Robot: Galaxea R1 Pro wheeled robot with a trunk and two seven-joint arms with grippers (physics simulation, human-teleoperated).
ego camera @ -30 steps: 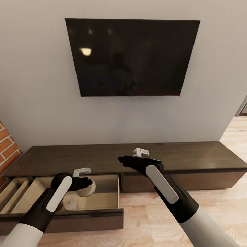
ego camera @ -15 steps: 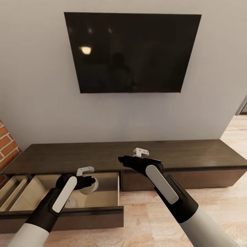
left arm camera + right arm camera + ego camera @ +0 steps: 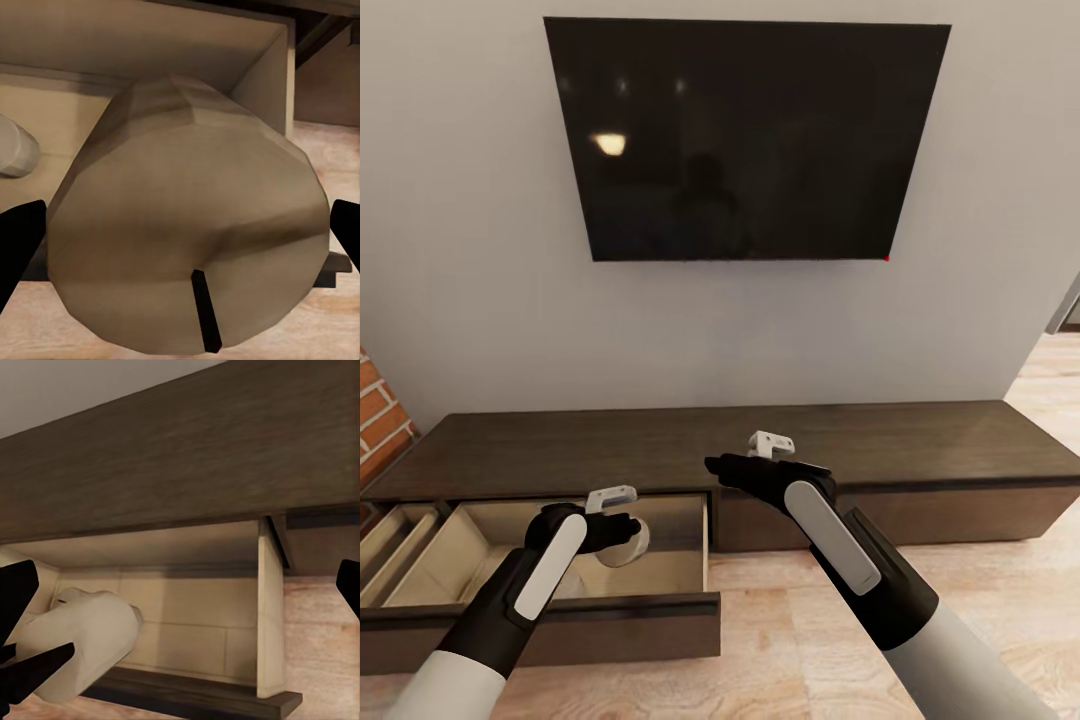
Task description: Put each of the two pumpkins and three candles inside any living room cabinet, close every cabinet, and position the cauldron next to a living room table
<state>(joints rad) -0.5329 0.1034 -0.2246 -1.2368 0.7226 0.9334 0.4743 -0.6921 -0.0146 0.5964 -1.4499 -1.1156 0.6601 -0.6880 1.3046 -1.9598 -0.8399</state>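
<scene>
Your left gripper [image 3: 622, 528] clamps a candle [image 3: 187, 240] between its fingers above the open drawer [image 3: 675, 545]. Next: lower, release. Right gripper [image 3: 725, 466] spread, empty.

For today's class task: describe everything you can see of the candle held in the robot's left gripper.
The candle is a short, stubby cylinder with cream to tan sides, a faceted flat end and a short dark wick. It looks waxy and matte. The left gripper holds it between its fingers, lying tilted rather than upright, above the pale interior of the open drawer of the dark wooden cabinet. It appears clear of the drawer floor.
</scene>
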